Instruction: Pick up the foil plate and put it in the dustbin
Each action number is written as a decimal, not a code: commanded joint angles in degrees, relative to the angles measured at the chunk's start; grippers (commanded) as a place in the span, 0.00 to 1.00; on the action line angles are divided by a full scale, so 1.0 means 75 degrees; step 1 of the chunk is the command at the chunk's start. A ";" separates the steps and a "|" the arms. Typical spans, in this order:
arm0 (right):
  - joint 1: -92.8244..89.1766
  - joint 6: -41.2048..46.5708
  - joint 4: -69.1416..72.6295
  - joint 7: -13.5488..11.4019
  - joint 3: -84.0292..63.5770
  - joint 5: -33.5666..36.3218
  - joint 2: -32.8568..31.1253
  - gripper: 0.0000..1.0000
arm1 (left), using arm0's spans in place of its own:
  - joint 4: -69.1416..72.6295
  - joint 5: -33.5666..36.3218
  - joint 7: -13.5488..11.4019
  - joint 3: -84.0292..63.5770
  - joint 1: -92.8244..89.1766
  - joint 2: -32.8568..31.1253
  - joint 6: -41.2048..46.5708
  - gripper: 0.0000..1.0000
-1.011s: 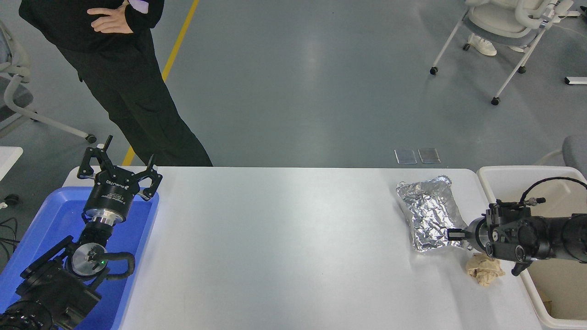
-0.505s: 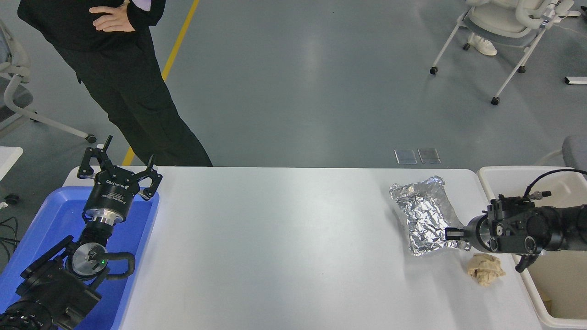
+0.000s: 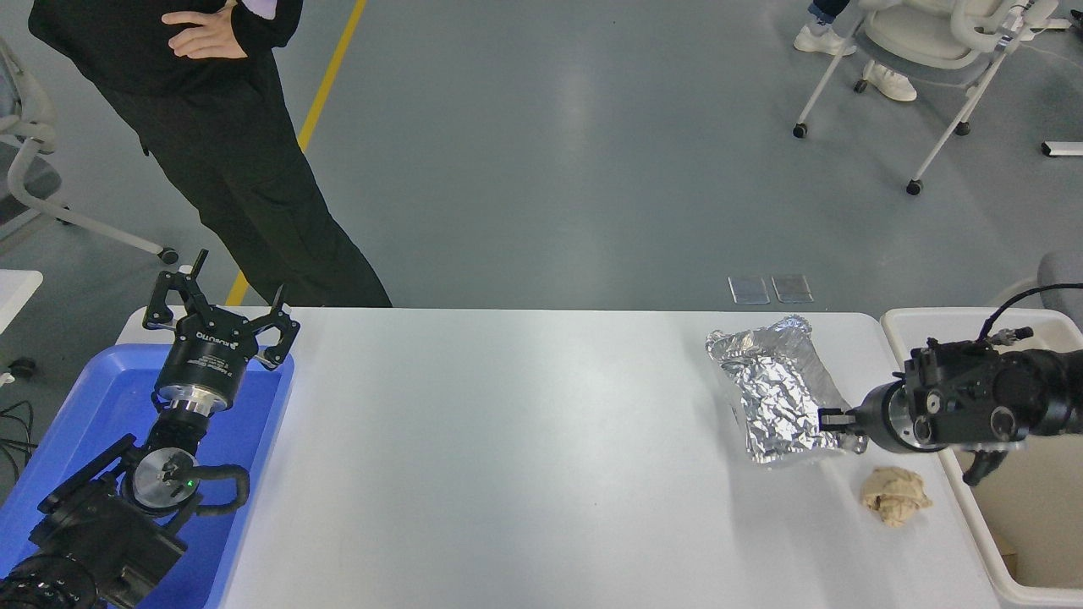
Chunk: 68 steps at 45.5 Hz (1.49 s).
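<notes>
White tabletop [image 3: 525,440] lies mostly bare. At far left your left gripper [image 3: 222,317] sits parked over the blue tray [image 3: 101,397], fingers spread. Toward the right, the foil plate [image 3: 774,397] is held up off the table near the far edge, with the right gripper [image 3: 833,419] pinched on its near right rim, though the contact is hard to see. Keep lifting gently so the thin foil doesn't tear, clear the paper wad [image 3: 895,496], then swing right over the dustbin [image 3: 909,326] rim.
</notes>
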 commanded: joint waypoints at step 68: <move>0.7203 0.5939 0.2001 0.0115 -0.1850 0.2620 -0.0569 0.00 | 0.0000 -0.0007 0.0000 -0.0008 0.0011 0.0012 0.0000 1.00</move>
